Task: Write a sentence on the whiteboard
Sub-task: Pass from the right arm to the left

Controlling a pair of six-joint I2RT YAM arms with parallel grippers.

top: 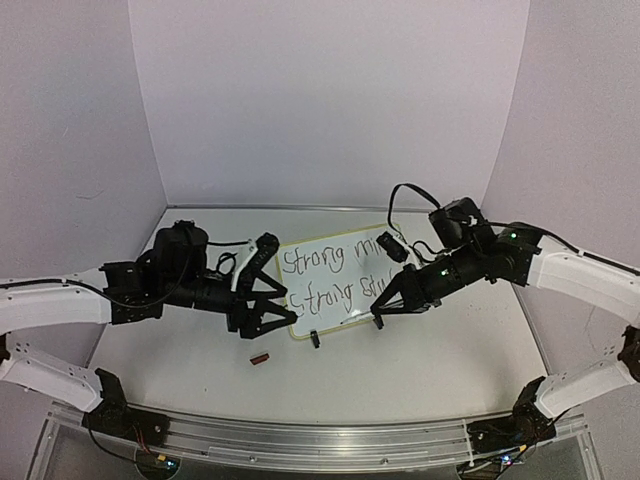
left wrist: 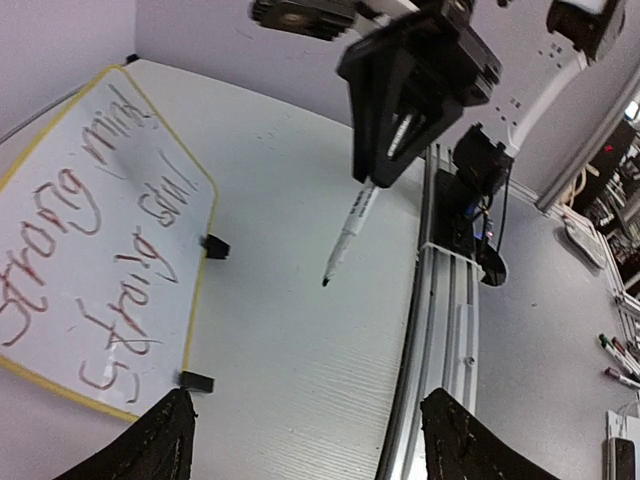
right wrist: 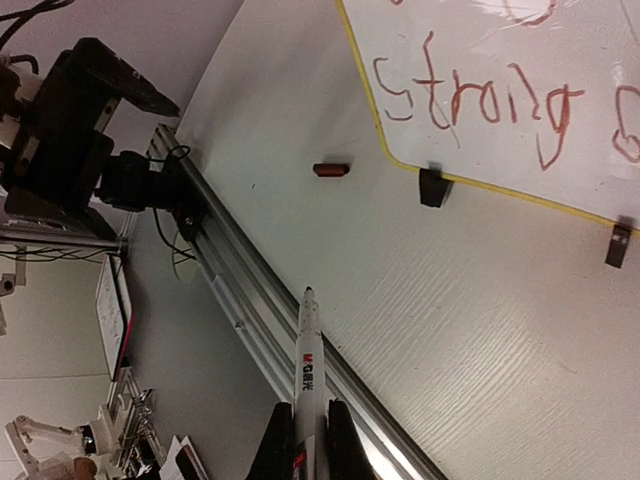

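Observation:
The whiteboard (top: 322, 308), with a thin yellow frame, lies mid-table. The sentence (top: 335, 275) reads "Strong mind / Strong soul" in two dark red lines. It also shows in the left wrist view (left wrist: 100, 230) and, in part, in the right wrist view (right wrist: 470, 100). My right gripper (top: 383, 312) is shut on a white marker (right wrist: 308, 360), tip bare, held just off the board's near right edge, above the table. The marker (left wrist: 350, 235) hangs tip-down in the left wrist view. My left gripper (top: 280, 310) is open and empty at the board's left edge; its fingers (left wrist: 150, 450) are spread wide.
A small red cap (top: 260, 358) lies on the table in front of the board, also in the right wrist view (right wrist: 330, 170). Black clips (right wrist: 432, 187) sit on the board's near edge. An aluminium rail (top: 320, 435) runs along the table's near edge. Walls close the back and sides.

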